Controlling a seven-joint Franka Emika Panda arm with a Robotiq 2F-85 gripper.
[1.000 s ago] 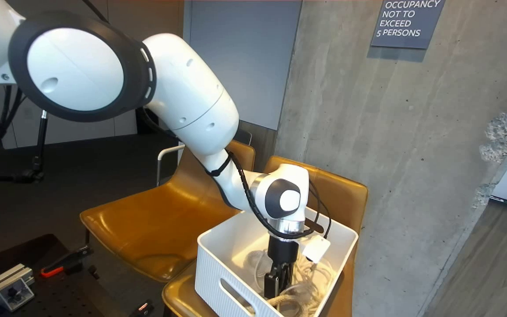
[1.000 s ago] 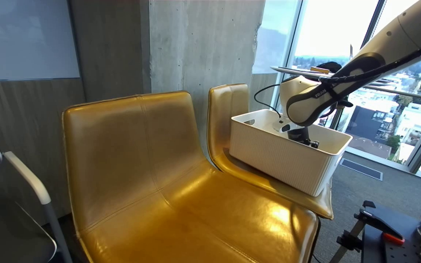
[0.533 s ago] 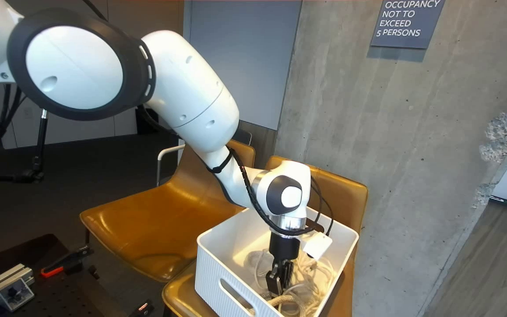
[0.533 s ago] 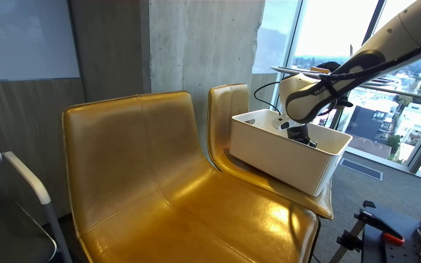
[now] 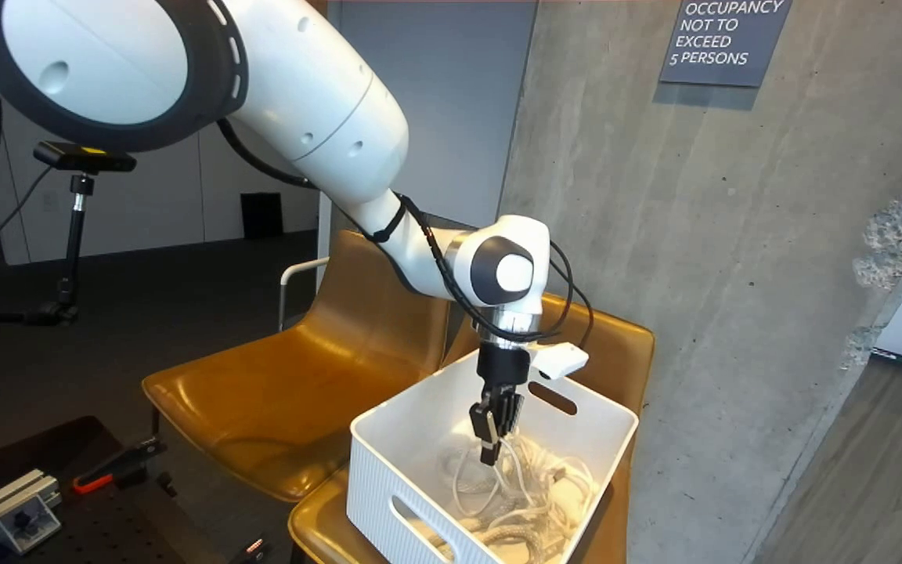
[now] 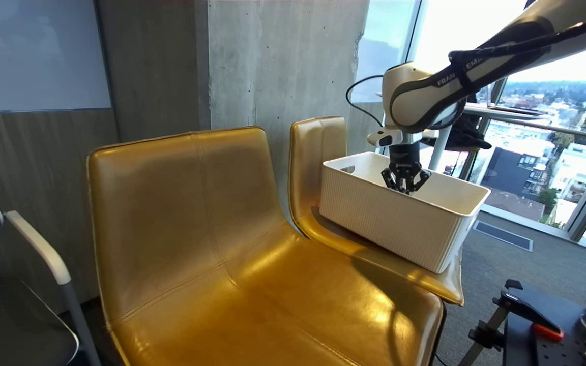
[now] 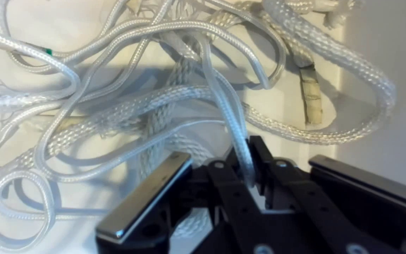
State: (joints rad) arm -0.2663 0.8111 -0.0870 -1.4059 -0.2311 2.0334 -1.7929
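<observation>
Lifted since earlier, the black gripper, nearly closed, pinches glossy braided cord inside the ribbed bin.

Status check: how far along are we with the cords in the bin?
Done: the gripper looks shut on a thin white cord, which passes between its jaws in the wrist view. In hand: that cord trails down toward the thicker braided ropes. Left: it is not yet clear of the white bin, and whether it is free of the tangle below, I can't tell.

A cream bin sits on a golden chair — pincer partly inside.
</observation>
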